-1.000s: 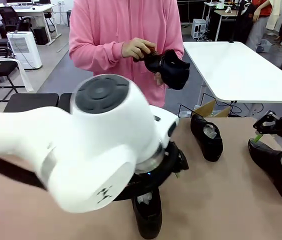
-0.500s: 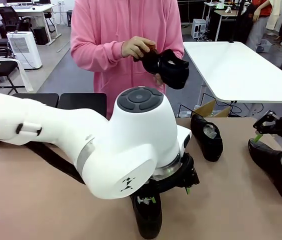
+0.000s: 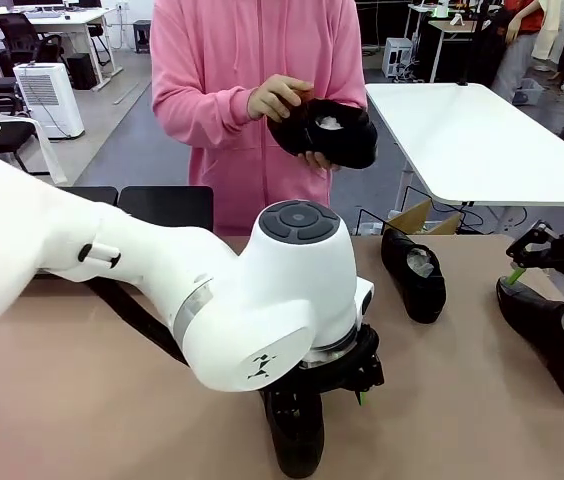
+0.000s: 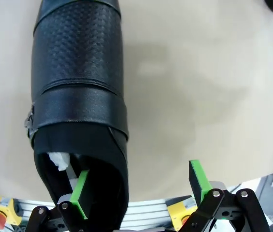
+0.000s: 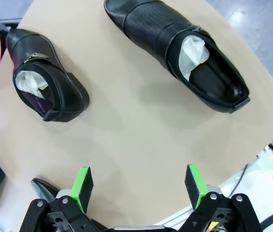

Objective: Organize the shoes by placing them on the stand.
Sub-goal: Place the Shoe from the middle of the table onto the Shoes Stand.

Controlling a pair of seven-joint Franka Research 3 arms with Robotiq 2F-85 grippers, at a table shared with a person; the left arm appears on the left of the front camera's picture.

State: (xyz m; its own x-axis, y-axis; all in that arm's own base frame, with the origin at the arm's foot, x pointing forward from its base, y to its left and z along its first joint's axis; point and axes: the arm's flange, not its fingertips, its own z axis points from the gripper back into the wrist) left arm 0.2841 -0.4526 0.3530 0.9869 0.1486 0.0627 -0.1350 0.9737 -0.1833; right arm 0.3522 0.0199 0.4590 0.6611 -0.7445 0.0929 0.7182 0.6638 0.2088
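Front view, tan table, shoes, white desk

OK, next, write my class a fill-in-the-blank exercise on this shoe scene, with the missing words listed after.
1. The person at the far side holds a shoe in ___ hands.
2. The number of shoes lying on the table is ___.
3. The left gripper is at the nearest shoe's heel with its jaws ___.
4. The right gripper holds ___.
Missing words: both; three; open; nothing.
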